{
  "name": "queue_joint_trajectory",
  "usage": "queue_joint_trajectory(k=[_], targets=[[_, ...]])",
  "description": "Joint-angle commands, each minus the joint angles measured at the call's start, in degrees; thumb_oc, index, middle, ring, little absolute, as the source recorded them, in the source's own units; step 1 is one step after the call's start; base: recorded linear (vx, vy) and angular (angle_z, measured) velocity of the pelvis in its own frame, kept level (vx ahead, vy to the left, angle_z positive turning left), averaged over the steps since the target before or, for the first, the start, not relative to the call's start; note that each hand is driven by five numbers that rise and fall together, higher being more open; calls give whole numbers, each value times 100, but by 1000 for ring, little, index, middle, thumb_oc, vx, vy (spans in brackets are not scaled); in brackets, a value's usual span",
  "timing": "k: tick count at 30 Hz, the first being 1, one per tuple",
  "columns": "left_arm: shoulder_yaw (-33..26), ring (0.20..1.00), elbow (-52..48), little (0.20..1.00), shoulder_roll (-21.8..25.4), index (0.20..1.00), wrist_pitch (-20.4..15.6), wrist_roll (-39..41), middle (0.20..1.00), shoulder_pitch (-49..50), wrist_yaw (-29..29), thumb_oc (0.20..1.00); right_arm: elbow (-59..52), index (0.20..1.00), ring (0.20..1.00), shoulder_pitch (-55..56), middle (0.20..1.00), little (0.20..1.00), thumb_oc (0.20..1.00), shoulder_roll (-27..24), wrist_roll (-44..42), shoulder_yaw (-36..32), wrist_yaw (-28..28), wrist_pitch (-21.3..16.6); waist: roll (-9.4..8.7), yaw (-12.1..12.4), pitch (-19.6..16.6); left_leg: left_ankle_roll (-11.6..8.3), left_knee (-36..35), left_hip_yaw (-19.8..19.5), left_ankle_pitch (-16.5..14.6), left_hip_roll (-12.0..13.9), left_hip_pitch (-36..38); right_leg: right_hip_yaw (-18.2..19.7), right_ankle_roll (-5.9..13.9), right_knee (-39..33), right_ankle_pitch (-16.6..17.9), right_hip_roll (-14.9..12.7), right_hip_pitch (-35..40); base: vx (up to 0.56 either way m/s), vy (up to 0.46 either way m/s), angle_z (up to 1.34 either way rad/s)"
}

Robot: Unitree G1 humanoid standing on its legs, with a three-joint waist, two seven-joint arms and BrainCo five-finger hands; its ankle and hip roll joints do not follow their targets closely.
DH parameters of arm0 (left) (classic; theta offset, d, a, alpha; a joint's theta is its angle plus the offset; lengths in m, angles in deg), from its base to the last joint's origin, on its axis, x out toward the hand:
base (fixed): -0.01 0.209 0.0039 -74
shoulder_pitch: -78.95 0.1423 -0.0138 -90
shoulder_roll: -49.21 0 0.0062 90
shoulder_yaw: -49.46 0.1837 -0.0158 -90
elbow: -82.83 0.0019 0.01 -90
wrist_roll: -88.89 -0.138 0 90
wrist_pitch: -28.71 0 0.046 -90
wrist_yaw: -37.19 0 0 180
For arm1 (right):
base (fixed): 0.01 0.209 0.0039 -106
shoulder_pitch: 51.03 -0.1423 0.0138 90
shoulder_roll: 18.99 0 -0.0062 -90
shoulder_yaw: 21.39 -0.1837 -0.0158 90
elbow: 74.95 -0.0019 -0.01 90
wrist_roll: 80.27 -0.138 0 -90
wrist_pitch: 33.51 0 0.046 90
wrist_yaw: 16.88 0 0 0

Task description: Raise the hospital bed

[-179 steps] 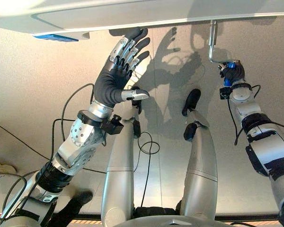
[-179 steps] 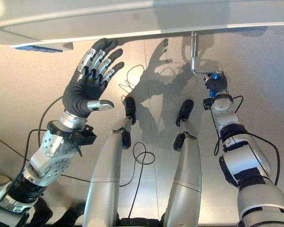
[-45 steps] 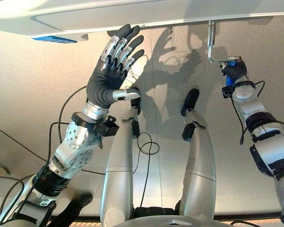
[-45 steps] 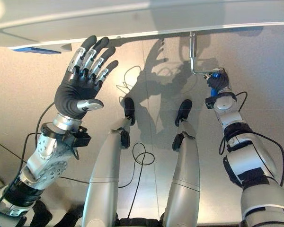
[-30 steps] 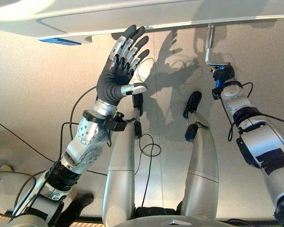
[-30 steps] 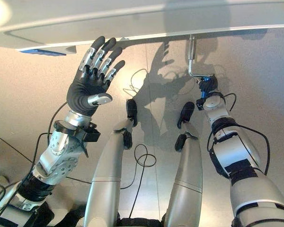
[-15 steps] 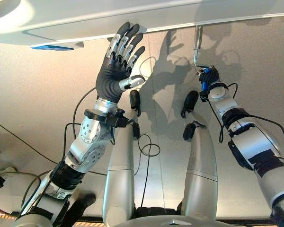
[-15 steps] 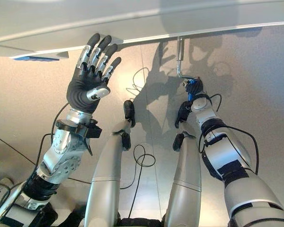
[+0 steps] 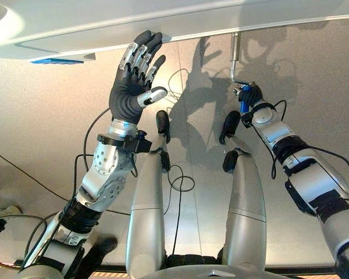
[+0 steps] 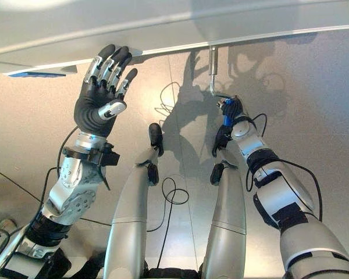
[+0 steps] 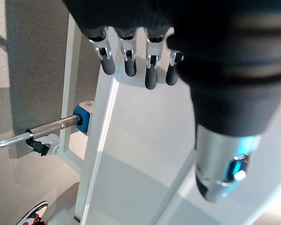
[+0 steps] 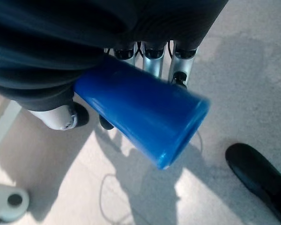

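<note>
Hospital bed (image 9: pixel 180 17) spans the far edge of the scene, with its metal crank (image 9: pixel 235 58) hanging from the frame. The right hand (image 9: pixel 249 96) is curled around the crank's blue handle (image 12: pixel 140 119). The left hand (image 9: pixel 131 87) is raised with straight, spread fingers, fingertips at the bed's edge.

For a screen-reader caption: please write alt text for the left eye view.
The robot's right hand is curled round the blue handle of a bent metal crank hanging below the white hospital bed frame. Its left hand is raised, fingers straight, fingertips at the frame's edge.
</note>
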Motion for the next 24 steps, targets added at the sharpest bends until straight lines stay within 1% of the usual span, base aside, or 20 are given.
queue_joint_trajectory(k=[1, 5, 8, 9, 10, 12, 15, 21, 24], targets=[[-156, 1000, -651, 1000, 28, 1000, -232, -274, 1000, 285, 56, 1000, -1065, 200, 200, 433, 200, 200, 200, 1975, 463, 1142, 878, -697, 577, 59, -108, 20, -205, -73, 261, -164, -368, 41, 626, 15, 383, -330, -96, 0, 0, 0], [-91, 1000, -638, 1000, -2, 1000, -223, -257, 1000, 203, 61, 1000, -714, 200, 200, 276, 200, 200, 200, 1891, 770, 1080, 702, -597, 540, 48, -108, 31, -132, -107, 238, -182, -432, 32, 612, 45, 379, -313, -138, 5, 15, 3], [-78, 1000, -657, 1000, -41, 1000, -215, -276, 1000, 201, -44, 1000, -91, 200, 200, 146, 200, 200, 200, 1955, 1088, 908, 436, -419, 524, 34, -108, 34, -111, -111, 228, -187, -484, 19, 614, 50, 377, -314, -177, 0, 0, 0], [-77, 1000, -658, 1000, -38, 1000, -213, -278, 1000, 198, -48, 1000, -78, 200, 200, 139, 200, 200, 200, 1963, 1092, 904, 433, -424, 522, 34, -108, 34, -110, -112, 228, -187, -488, 18, 614, 51, 377, -314, -180, 0, 0, 0], [-61, 1000, -659, 1000, -76, 1000, -178, -291, 1000, 185, -103, 1000, 236, 200, 200, 90, 200, 200, 200, 1969, 1153, 790, 259, -372, 512, 25, -108, 28, -85, -122, 228, -197, -534, 19, 614, 56, 379, -315, -208, 2, 26, 3], [-35, 1000, -658, 1000, -94, 1000, -149, -297, 1000, 169, -122, 1000, 499, 200, 200, 58, 200, 200, 200, 1955, 1119, 685, 196, -325, 496, 16, -108, 37, -79, -135, 224, -206, -542, 17, 617, 60, 394, -318, -213, 3, 36, 4], [-10, 1000, -650, 1000, -122, 1000, -139, -305, 1000, 106, -129, 1000, 524, 200, 200, 34, 200, 200, 200, 1925, 1064, 663, 175, -350, 476, 23, -108, 55, -41, -141, 203, -231, -560, 34, 634, 79, 417, -316, -229, 4, 36, 4], [-15, 1000, -675, 1000, -169, 1000, -149, -315, 1000, 90, -144, 1000, 351, 200, 200, 15, 200, 200, 200, 2040, 1061, 786, 272, -377, 495, 42, -108, 61, -54, -115, 195, -257, -578, 41, 648, 37, 434, -351, -224, -2, 23, 1], [-89, 1000, -673, 1000, -182, 1000, -152, -350, 1000, 170, -152, 1000, -483, 200, 200, 52, 200, 200, 200, 2105, 952, 965, 481, -517, 496, 64, -108, 54, -40, -88, 194, -271, -600, 46, 654, 22, 445, -363, -237, -1, 23, 0]])
